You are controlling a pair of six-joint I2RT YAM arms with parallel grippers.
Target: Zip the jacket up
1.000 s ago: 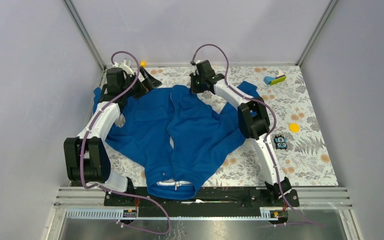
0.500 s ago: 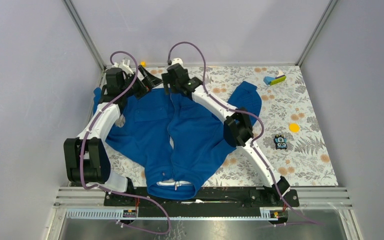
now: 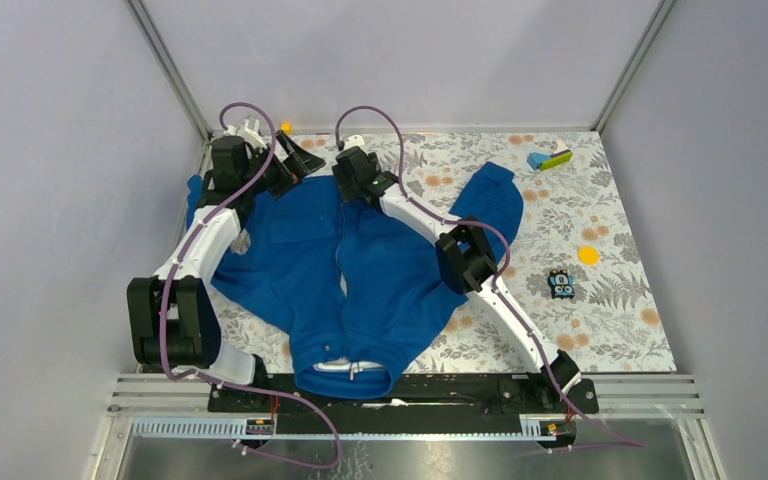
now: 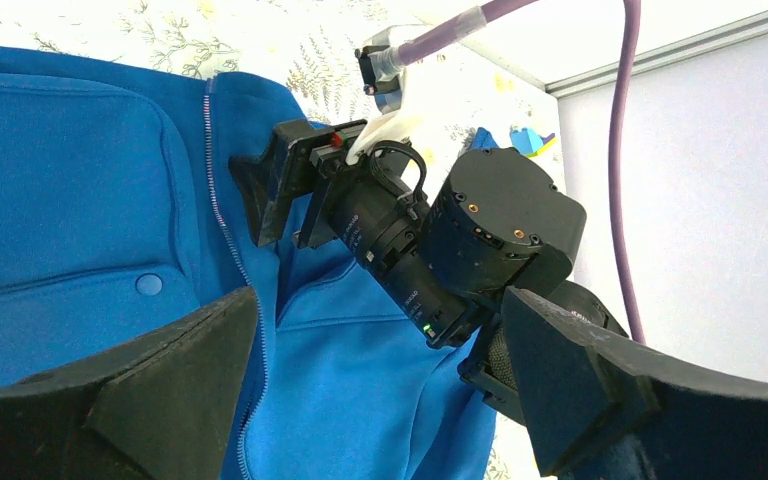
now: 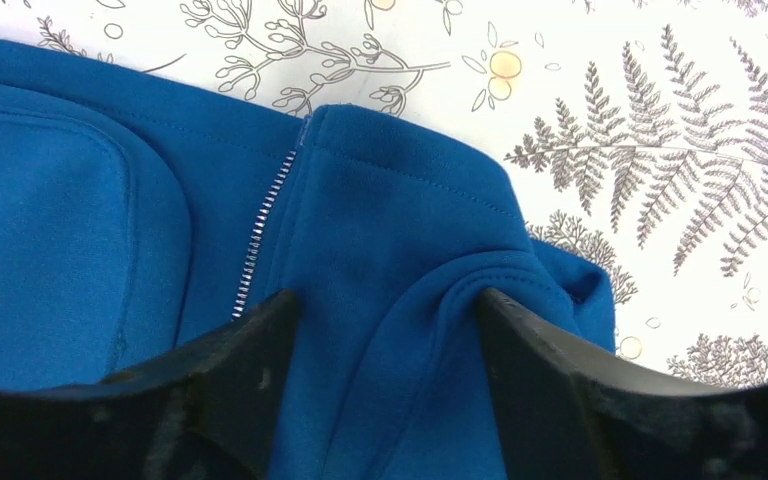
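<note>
The jacket (image 3: 360,270) lies spread on the floral table (image 3: 610,300), hem farthest, so the right gripper (image 5: 380,310), jaws apart, hangs over the zipper (image 5: 265,235) at its bottom end, probably to grasp it, the left gripper (image 3: 298,163) gaping just beside.

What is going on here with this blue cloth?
Two robot arms work on a blue jacket spread on the table. The right gripper is open, straddling a fold beside the zipper at the hem. The left gripper hovers open close by, holding nothing. The front looks not yet zipped.
</note>
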